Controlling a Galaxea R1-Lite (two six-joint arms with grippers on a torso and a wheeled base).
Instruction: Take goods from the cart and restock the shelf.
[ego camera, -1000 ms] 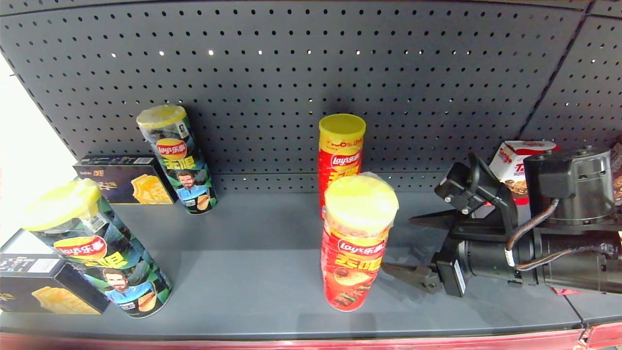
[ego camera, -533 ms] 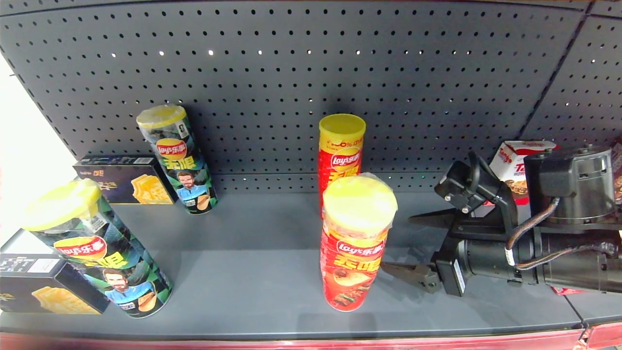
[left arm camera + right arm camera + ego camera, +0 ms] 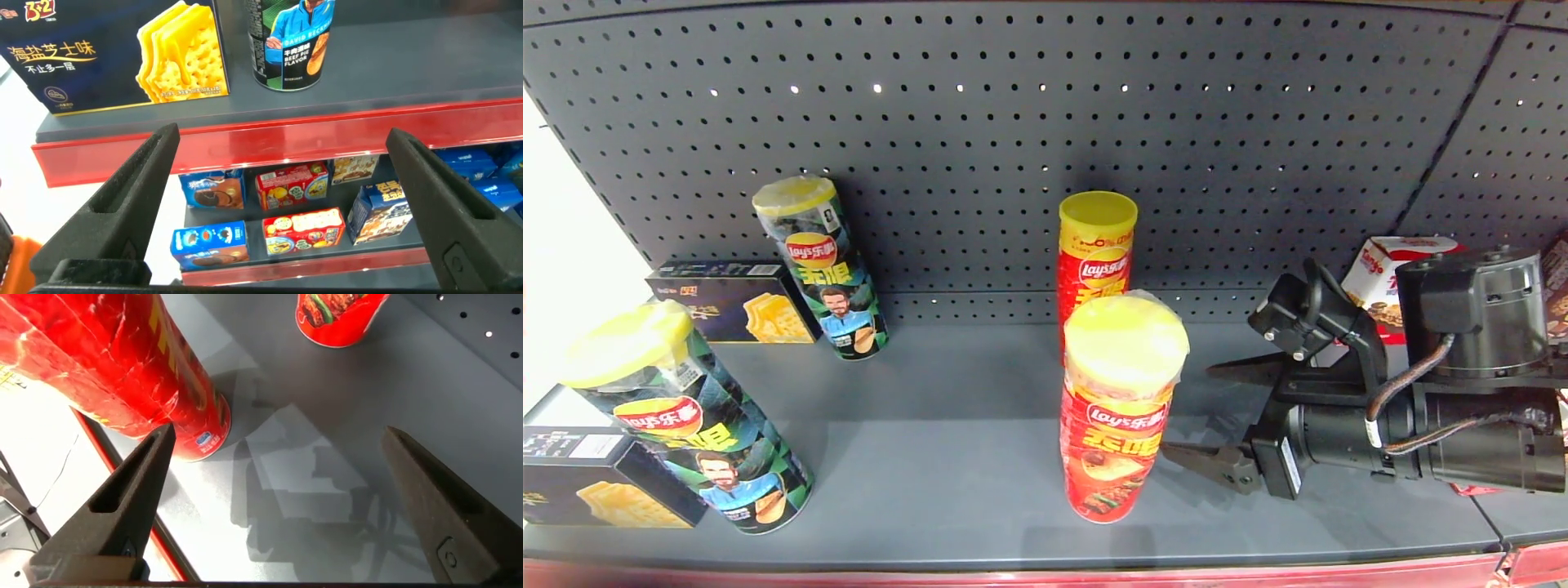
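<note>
Shelf (image 3: pixel 947 441): 2 red cans (image 3: pixel 1121 408) | 2 green cans (image 3: pixel 821 269) | 2 dk boxes (image 3: pixel 739 302) | R jaws, L jaws released

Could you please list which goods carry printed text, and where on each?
Red cylindrical crisp can, front: logo band and large characters on its side.
Green-black crisp can: flavour line low on its side.
Dark blue cracker box: characters on its front.
Lower-shelf packets: too small to read.

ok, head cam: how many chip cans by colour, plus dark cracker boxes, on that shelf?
red chip cans: 2
green chip cans: 2
dark cracker boxes: 2
total: 6
</note>
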